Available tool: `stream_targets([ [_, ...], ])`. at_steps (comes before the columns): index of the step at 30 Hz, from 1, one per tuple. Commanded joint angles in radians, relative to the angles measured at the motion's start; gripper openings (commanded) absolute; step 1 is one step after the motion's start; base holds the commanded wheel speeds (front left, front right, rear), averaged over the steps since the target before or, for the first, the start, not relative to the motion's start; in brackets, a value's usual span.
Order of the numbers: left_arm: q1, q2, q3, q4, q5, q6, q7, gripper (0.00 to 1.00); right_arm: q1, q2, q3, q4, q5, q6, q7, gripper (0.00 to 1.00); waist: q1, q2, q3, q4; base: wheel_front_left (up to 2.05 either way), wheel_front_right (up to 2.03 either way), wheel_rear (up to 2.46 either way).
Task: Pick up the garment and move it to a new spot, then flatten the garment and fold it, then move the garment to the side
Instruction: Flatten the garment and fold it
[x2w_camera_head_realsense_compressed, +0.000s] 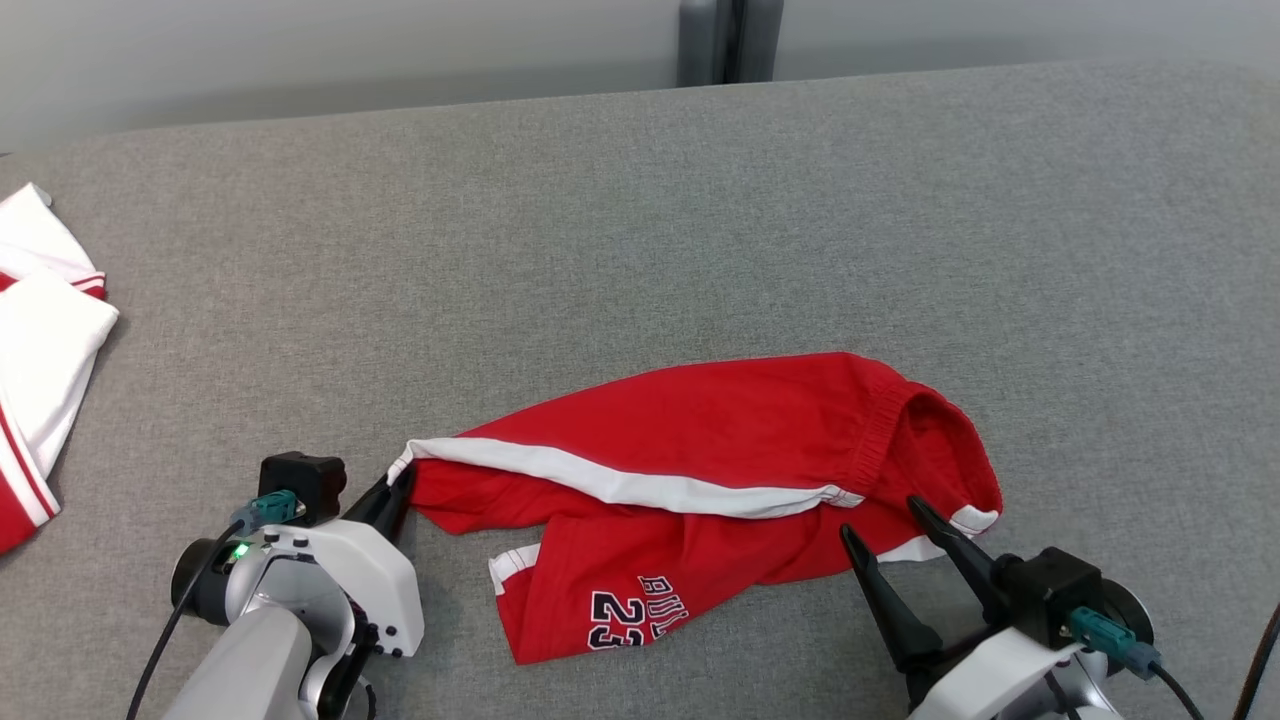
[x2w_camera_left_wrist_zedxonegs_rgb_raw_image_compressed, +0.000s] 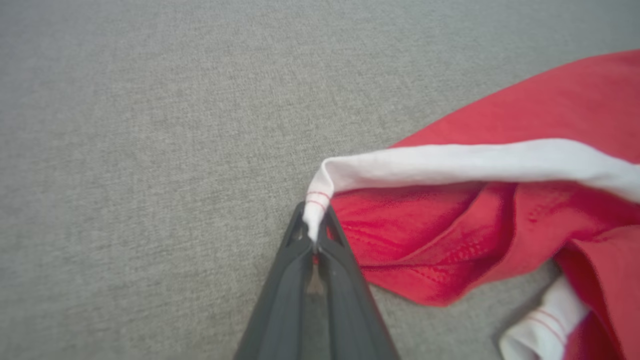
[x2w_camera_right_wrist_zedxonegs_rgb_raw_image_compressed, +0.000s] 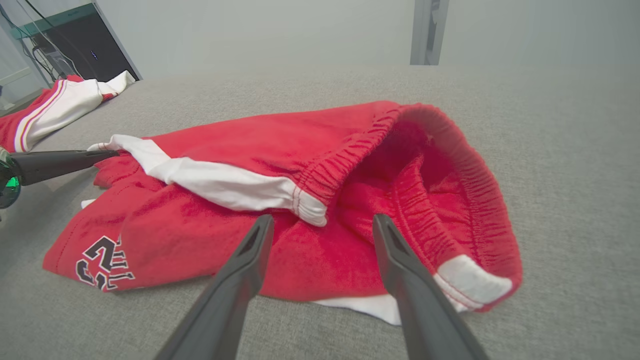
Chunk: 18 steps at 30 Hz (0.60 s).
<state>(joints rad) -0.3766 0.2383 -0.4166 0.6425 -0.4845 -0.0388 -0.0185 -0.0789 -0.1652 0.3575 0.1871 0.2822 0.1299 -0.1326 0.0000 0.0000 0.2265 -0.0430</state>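
1. One pair of red shorts (x2w_camera_head_realsense_compressed: 700, 440) is seen crumpled near the front of a grey surface (x2w_camera_head_realsense_compressed: 700, 200).
2. Its white-trimmed corner is clamped by the left gripper (x2w_camera_head_realsense_compressed: 398, 488), jaws together on the cloth.
3. The right gripper (x2w_camera_head_realsense_compressed: 880, 517) is held at the waistband, jaws apart.
4. One white-and-red garment (x2w_camera_head_realsense_compressed: 40, 340) is laid far left.

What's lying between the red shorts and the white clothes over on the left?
Just bare grey surface in the head view, from the white clothes to the shorts, whose corner the left gripper pinches.
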Motion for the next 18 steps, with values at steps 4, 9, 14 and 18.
stream_targets([
  [4,-0.030,-0.007,-0.008,0.012,0.002,-0.002,-0.013,0.00,-0.065,-0.006,0.014,0.048,-0.006,0.002,-0.018,1.00,0.0000,0.0000,0.013,0.017,0.00,0.00,0.00],
  [9,-0.046,-0.015,-0.013,0.020,0.004,-0.009,-0.031,0.00,-0.114,-0.008,0.032,0.097,0.003,0.002,-0.036,1.00,0.0000,0.0000,0.022,0.034,0.00,0.00,0.00],
  [14,-0.063,-0.026,-0.012,0.024,-0.007,-0.013,-0.064,0.00,-0.150,-0.024,0.061,0.143,0.028,0.002,-0.043,0.00,0.0000,0.0000,0.029,0.052,0.00,0.00,0.00],
  [18,-0.076,-0.033,-0.007,0.009,-0.008,-0.011,-0.101,0.00,-0.164,-0.041,0.071,0.147,0.059,0.002,-0.058,0.00,0.0000,0.0000,0.033,0.057,0.00,0.00,0.00],
])
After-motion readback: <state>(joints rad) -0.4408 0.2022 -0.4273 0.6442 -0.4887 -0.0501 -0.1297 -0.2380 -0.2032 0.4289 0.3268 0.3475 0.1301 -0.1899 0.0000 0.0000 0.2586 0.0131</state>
